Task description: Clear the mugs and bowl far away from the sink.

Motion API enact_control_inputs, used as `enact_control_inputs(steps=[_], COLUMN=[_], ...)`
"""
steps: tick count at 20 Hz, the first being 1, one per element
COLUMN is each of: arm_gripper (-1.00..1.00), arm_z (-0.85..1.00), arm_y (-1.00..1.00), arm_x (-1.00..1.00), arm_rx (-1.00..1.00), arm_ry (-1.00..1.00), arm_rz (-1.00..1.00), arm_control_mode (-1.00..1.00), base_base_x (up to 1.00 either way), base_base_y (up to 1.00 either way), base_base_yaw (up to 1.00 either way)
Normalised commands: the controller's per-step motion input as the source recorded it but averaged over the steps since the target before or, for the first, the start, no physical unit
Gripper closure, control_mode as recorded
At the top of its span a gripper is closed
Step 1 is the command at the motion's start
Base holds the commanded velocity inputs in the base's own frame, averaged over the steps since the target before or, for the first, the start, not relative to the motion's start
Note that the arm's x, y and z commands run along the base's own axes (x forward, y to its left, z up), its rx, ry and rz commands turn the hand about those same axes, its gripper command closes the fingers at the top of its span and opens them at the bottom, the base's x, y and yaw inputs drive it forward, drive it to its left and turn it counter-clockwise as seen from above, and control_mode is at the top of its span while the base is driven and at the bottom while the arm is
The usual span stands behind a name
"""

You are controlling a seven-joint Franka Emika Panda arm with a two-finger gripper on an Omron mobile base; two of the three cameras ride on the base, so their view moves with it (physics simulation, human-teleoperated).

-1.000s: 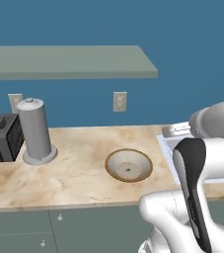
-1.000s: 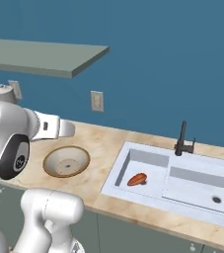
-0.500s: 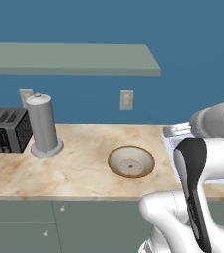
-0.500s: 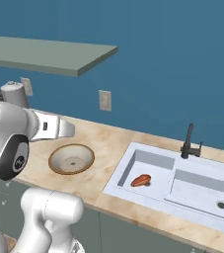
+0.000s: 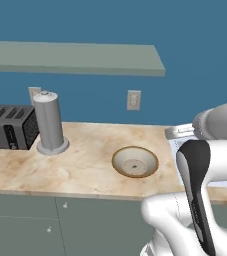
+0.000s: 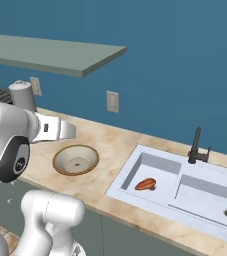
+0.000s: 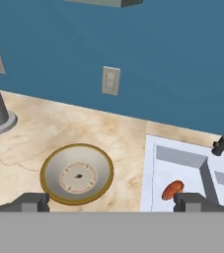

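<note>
Dark finger tips spread wide at the bottom of the hand view, and the end effector [image 7: 111, 201] is fully open with nothing between its jaws, looking down and forward over the marbled table [image 7: 29, 133]. Right below it sits the bowl [image 7: 77, 173], cream inside with a tan-gold rim, upright on the table and just beside the sink [image 7: 192, 170]; from the right base view the bowl [image 6: 75, 159] lies a short way to the left of the sink's [image 6: 185, 187] near edge, so by my reading it has not been cleared yet. In the left basin rests a small reddish-brown item [image 6: 145, 184], which I can't identify, and the black faucet [image 6: 197, 146] stands behind the basins. No mugs are anywhere to be made out in these views, so whether they have been dealt with I cannot tell. Further out, the left base view gives a tall grey canister [image 5: 49, 123] and a dark toaster [image 5: 10, 126] at the far end of the table, well apart from the sink, which looks like a fair spot for the bowl. The job, I'd judge, is at its start: nothing grasped, bowl waiting.
</note>
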Motion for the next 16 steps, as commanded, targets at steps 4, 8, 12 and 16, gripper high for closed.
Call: enact_control_inputs(steps=[4, 8, 12, 16], arm_gripper=[-1.0, -1.0, -1.0, -1.0], arm_z=[0.0, -0.09, -0.32, -0.28], arm_y=[0.0, -0.12, -0.29, -0.08], arm_x=[0.0, 0.02, 0.04, 0.18], arm_rx=[0.0, 0.15, 0.44, 0.33], arm_ry=[0.0, 0.09, 0.18, 0.17], arm_rz=[0.0, 0.04, 0.17, 0.09], arm_control_mode=[1.0, -1.0, -1.0, -1.0], base_base_x=[0.18, 0.03, 0.0, 0.0], base_base_y=[0.0, -0.04, 0.0, 0.0], base_base_yaw=[0.08, 0.04, 0.0, 0.0])
